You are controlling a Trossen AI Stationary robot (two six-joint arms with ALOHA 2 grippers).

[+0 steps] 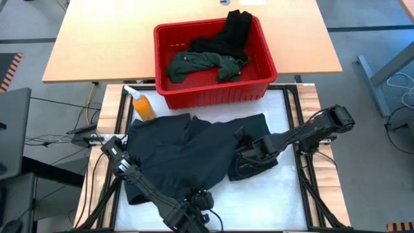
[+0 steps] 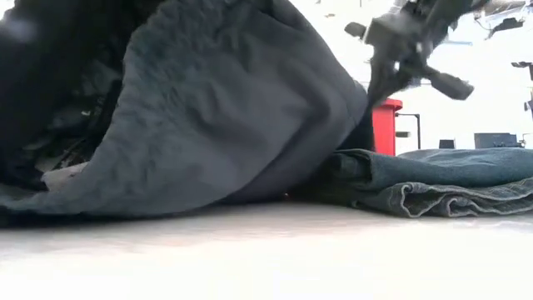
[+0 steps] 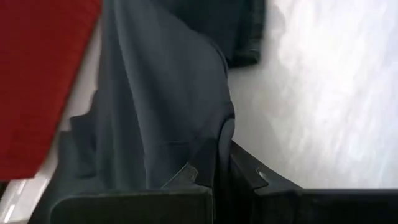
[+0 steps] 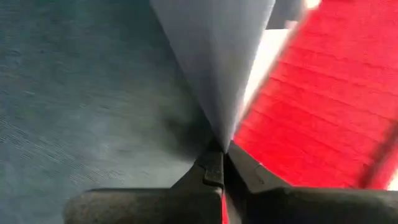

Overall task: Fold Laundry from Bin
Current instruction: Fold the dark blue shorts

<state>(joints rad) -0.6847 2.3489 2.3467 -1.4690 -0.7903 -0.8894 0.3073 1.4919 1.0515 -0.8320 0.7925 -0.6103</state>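
Note:
A large dark garment lies spread over the white table top, and part of it rises like a tent in the low view. Folded jeans lie flat beside it. My left gripper is at the garment's near edge, shut on it. My right gripper is at the garment's right part, also shut on cloth. The red bin stands at the far side and holds a dark green shirt and a black piece. My left gripper pinches a fold of the dark garment between its two fingers; I cannot tell how many layers. The cloth runs away from the fingers toward the bin, and it hangs in slack folds. My right gripper pinches a point of cloth between its two fingertips. The cloth spreads away from the fingers as a taut wedge. Dark denim lies beneath it.
An orange bottle stands by the bin's near left corner, close to the garment. Bare white table top shows at the near right. Black frame rails run along the table's sides.

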